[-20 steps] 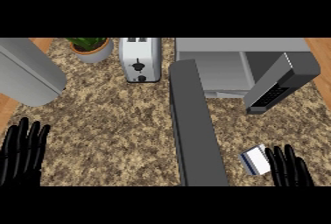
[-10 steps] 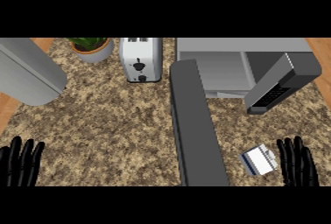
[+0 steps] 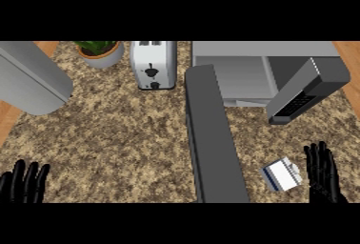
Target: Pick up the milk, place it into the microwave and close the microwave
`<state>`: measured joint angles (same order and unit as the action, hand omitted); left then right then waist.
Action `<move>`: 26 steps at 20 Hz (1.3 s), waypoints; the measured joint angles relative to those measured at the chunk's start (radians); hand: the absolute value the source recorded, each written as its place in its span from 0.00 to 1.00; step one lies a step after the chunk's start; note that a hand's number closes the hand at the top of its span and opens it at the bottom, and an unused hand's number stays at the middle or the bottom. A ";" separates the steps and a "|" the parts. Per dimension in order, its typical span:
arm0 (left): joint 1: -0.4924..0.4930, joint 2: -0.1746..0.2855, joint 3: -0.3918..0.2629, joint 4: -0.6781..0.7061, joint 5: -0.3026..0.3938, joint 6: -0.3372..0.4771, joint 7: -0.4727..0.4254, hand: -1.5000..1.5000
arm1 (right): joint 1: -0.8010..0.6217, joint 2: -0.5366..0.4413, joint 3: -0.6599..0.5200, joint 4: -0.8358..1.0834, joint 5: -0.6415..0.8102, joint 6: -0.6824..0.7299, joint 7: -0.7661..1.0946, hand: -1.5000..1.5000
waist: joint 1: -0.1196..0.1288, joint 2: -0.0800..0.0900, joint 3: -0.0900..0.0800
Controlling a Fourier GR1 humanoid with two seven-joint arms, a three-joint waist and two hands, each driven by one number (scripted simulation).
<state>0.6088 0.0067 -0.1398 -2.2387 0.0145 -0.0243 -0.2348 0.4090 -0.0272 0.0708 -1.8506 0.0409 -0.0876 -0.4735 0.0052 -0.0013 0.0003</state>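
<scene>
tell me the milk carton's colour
Small white milk carton with a blue side; head view.

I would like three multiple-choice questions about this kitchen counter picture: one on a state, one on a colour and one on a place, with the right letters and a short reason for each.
1. The door of the microwave is:
A. open
B. closed
C. missing

2. The leaves of the potted plant are:
A. red
B. green
C. yellow

3. The milk carton lies:
A. inside the microwave
B. on the counter, beside the right hand
C. on top of the microwave

Answers:
1 A: the door is swung out on the left and the cavity shows.
2 B: green leaves show above the pot's rim.
3 B: the carton lies on the speckled top, just left of the open right hand.
</scene>
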 measured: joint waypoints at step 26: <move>0.070 0.011 -0.030 0.009 0.002 0.001 -0.066 0.00 | -0.223 -0.114 -0.228 0.659 -0.009 0.083 -0.315 0.00 | 0.001 0.001 0.000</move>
<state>0.6784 0.0178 -0.1703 -2.2293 0.0165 -0.0235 -0.3011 0.1858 -0.1413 -0.1574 -1.1913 0.0323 -0.0047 -0.7887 0.0058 -0.0004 0.0005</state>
